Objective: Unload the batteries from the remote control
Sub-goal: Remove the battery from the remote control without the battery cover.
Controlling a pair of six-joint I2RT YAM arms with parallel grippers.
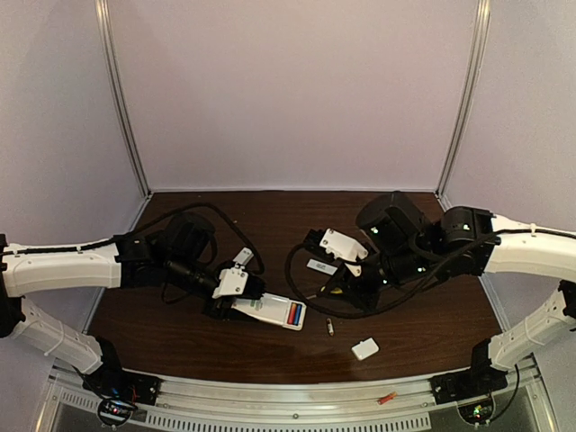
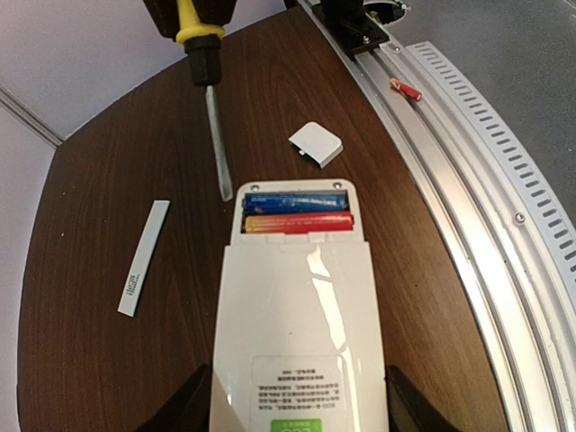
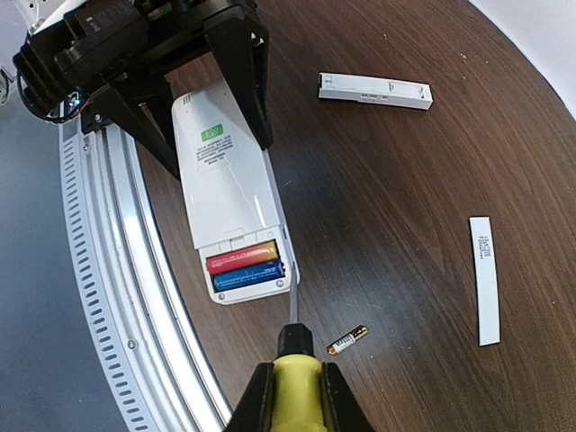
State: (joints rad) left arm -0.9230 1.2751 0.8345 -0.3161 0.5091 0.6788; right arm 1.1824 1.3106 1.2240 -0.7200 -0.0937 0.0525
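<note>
Held above the dark wooden tabletop [image 1: 225, 207], back side up: white remote control [image 1: 270, 310] [image 2: 301, 333] [image 3: 229, 180], battery compartment uncovered at the end pointing away from the left arm. Left jaws closed across the width of the remote control, one black finger [image 3: 247, 81] along each long side, gripping the end opposite the compartment. Inside the compartment, side by side and lengthwise across it: the batteries [image 1: 294, 314], one blue [image 2: 292, 203] [image 3: 247, 274] nearer the outer end, one red-and-gold [image 2: 297, 222] [image 3: 243, 257] next to it, both seated. Right jaws narrow, clamped on the yellow handle of a screwdriver [image 3: 297, 387] [image 2: 216, 135], shaft reaching toward the remote control, tip just beside one corner of the open compartment; touching or not, impossible to tell. On the tabletop near the shaft, apart from the remote control: one loose cell [image 3: 346, 340] [image 1: 330, 328], gold and black, on its side. Nearer the front edge: small white cover [image 1: 364, 348] [image 2: 316, 144], well clear of everything else. Farther back: thin white strip [image 2: 144, 257] [image 3: 484, 279] [image 1: 321, 266] lying flat, and in the right wrist view a longer white bar [image 3: 375, 91] beyond the remote control. On the metal rail [image 2: 468, 180] at the near edge: a small red cylinder [image 2: 405, 88] [image 1: 387, 397] with a gold end.
</note>
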